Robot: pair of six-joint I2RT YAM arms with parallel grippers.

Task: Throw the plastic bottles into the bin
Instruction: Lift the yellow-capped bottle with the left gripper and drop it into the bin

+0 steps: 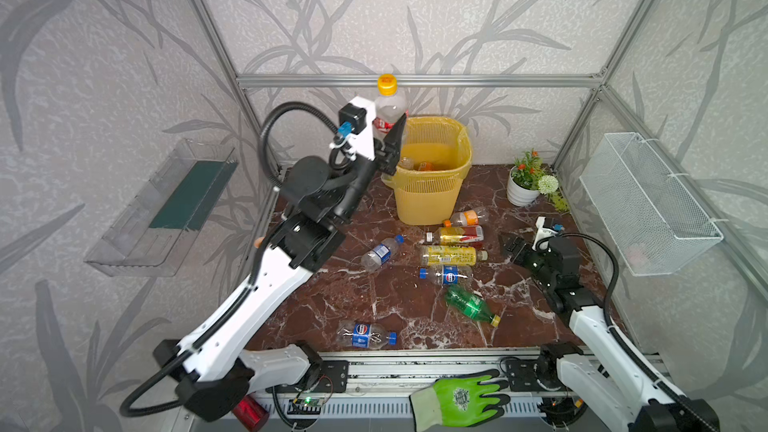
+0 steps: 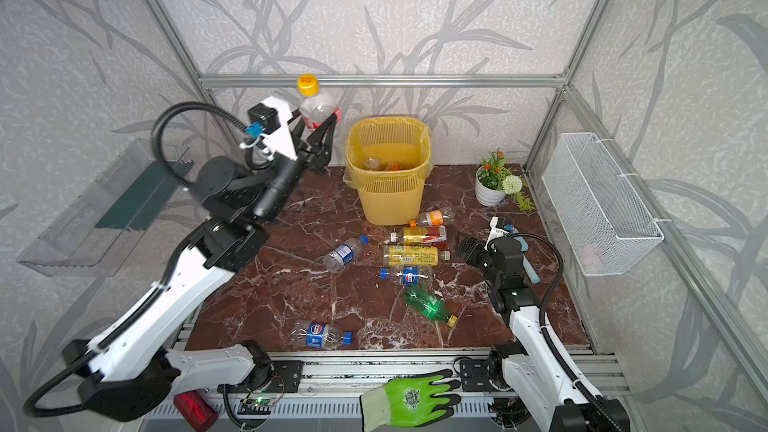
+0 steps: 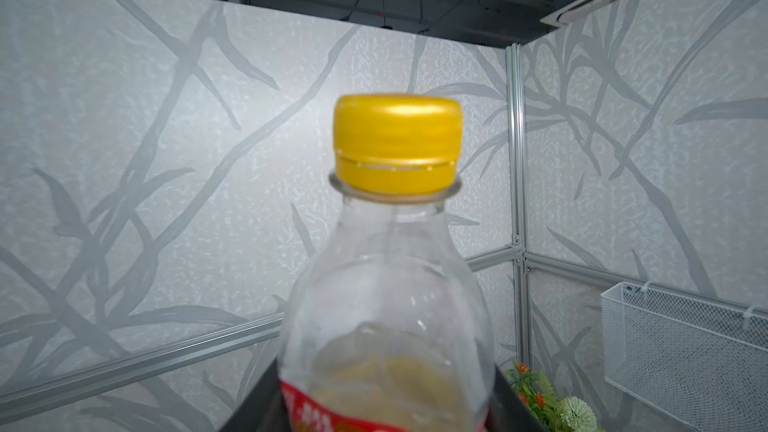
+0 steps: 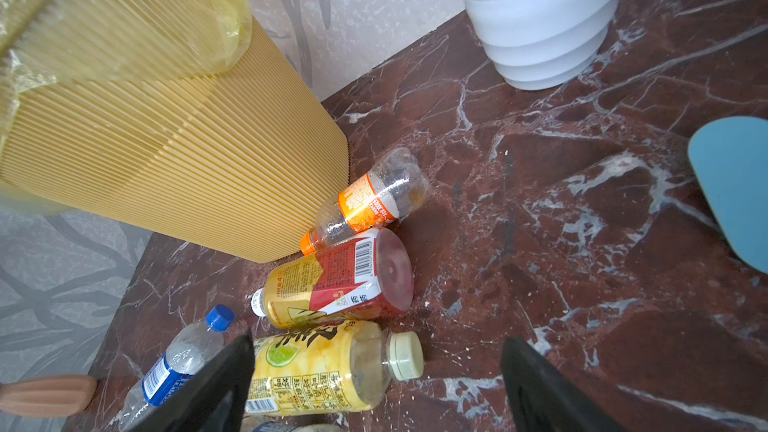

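My left gripper point(image 1: 388, 126) point(image 2: 318, 122) is raised beside the left rim of the yellow bin point(image 1: 432, 197) point(image 2: 390, 201), shut on an upright clear bottle point(image 3: 390, 284) with a yellow cap point(image 3: 397, 143) and a red label. Two bottles point(image 1: 415, 164) lie inside the bin. Several plastic bottles lie on the marble floor: orange-labelled point(image 4: 370, 201), red-and-yellow point(image 4: 332, 280), yellow lime point(image 4: 316, 367), blue-labelled point(image 1: 446, 275), green point(image 1: 469, 305), a water bottle point(image 1: 380, 253) and one near the front point(image 1: 365, 334). My right gripper point(image 1: 509, 245) point(image 4: 378, 363) hangs open over the lime bottle's cap end.
A potted plant point(image 1: 525, 184) stands at the back right. A white wire basket point(image 1: 648, 209) hangs on the right wall and a clear tray point(image 1: 166, 209) on the left. A green glove point(image 1: 461, 398) and a red canister point(image 1: 249, 413) lie on the front rail. A terracotta vase point(image 4: 45, 394) lies left of the water bottle.
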